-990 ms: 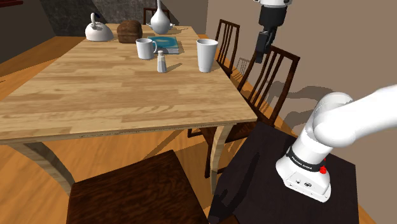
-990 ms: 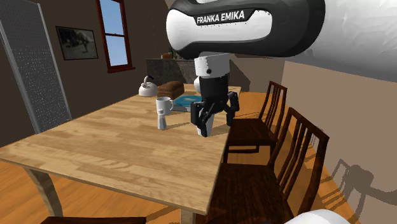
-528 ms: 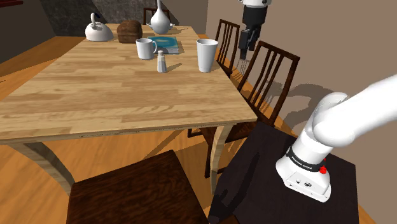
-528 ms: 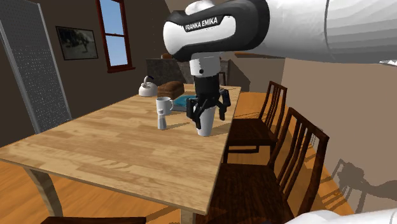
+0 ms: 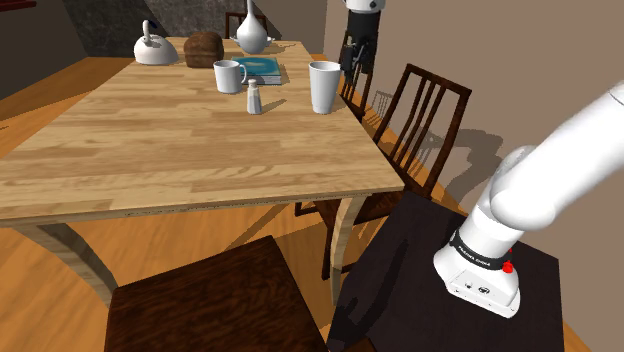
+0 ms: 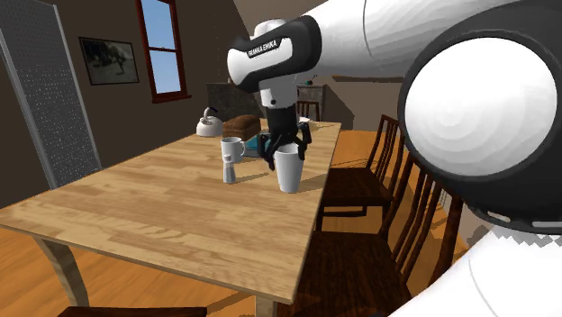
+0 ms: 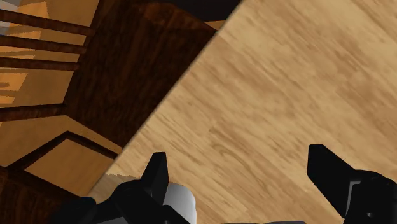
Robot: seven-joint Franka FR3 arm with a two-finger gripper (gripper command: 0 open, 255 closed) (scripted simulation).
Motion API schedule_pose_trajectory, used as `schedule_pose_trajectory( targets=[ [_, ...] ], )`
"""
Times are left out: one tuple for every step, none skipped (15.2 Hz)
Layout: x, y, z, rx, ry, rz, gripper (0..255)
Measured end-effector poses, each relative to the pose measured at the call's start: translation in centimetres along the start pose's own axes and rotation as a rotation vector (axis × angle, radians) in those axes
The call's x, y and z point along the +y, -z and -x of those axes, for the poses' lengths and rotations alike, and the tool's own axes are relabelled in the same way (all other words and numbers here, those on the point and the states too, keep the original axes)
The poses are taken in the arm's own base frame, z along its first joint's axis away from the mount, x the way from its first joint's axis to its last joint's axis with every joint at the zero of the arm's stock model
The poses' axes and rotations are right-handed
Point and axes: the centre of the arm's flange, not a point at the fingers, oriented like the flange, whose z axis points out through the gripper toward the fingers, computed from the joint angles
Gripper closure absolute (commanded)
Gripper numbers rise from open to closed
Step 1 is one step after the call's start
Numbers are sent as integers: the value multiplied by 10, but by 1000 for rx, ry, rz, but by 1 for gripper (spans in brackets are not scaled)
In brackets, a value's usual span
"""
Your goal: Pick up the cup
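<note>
One gripper (image 7: 243,170), fingers (image 7: 332,170) spread wide and empty, hovers close over the tall white cup (image 6: 289,176), seemingly off-centre.

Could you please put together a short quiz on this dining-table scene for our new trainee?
1. True or false: the gripper is shut on the cup.
2. Where on the table does the cup stand? A: its middle. B: near the edge beside the chairs. C: the corner nearest the shoulder camera.
3. In the shoulder view, which small thing stands between the mug and the cup?
Key: 1 false, the fingers stand apart in the wrist view. 2 B. 3 the shaker.
</note>
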Motion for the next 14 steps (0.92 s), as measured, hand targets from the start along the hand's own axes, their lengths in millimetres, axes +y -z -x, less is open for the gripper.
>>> schedule_pose_trajectory(
  targets=[
    [5,-1,-13,3,-4,2,0],
    [6,-3,-25,6,-9,4,0],
    [9,-1,-37,9,-13,6,0],
    [14,-2,-50,12,-17,8,0],
    [18,-3,-61,15,-22,10,0],
    [21,-4,-74,18,-26,11,0],
    [24,-7,-89,22,-31,13,0],
    [26,-10,-100,24,-35,15,0],
    [31,-11,-113,27,-39,17,0],
    [33,-11,-124,29,-44,19,0],
    [37,-11,-137,33,-48,21,0],
    [39,-12,-151,36,-52,23,0],
    [39,-15,-160,38,-56,24,0],
    [43,-18,-165,39,-58,25,0]
  ],
)
